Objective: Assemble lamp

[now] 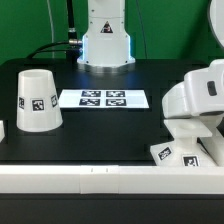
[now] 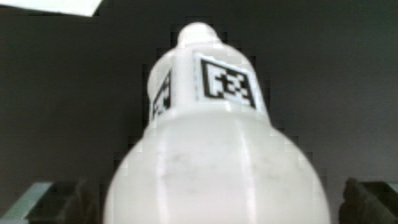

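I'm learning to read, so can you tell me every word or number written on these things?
No words, letters or numbers can be read anywhere.
shade: only black-and-white square tags, no text.
marker board: square tags only, no text.
bulb: square tags with a blurred pattern, no text.
white part under the arm: tags too small to make out.
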You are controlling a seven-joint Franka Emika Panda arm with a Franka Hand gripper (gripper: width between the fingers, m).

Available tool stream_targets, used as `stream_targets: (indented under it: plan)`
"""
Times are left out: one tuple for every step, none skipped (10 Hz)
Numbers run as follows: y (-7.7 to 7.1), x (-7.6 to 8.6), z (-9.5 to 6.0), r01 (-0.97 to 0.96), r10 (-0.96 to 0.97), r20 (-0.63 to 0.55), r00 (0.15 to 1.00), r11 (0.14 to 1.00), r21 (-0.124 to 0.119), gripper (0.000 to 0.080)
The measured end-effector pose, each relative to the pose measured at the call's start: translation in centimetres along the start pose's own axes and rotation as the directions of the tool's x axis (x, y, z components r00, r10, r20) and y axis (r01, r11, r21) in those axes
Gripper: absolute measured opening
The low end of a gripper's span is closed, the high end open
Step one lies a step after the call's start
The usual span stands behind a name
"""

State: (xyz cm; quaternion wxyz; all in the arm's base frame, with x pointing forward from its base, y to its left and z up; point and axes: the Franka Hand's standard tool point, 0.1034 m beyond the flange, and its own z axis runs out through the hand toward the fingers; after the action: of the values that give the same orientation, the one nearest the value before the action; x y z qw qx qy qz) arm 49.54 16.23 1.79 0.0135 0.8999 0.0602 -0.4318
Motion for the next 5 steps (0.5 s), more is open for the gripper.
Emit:
stream_targets:
  plan:
    - [-0.01,0.31,0.29,-0.001,0.001,-0.007,1.000,1.000,0.001,0.0698]
    - [0.01,0.52,0.42,-0.003,0.003,-0.011,1.000,1.000,0.002,0.0698]
    - [0.04,0.70,0.46,-0.004,0.004,-0.015,1.000,1.000,0.003,0.0698]
    - [0.05,0.75,0.47,-0.004,0.004,-0.017,1.000,1.000,0.004,0.0698]
    - [0.05,0.75,0.45,-0.004,0.004,-0.017,1.000,1.000,0.004,0.0572]
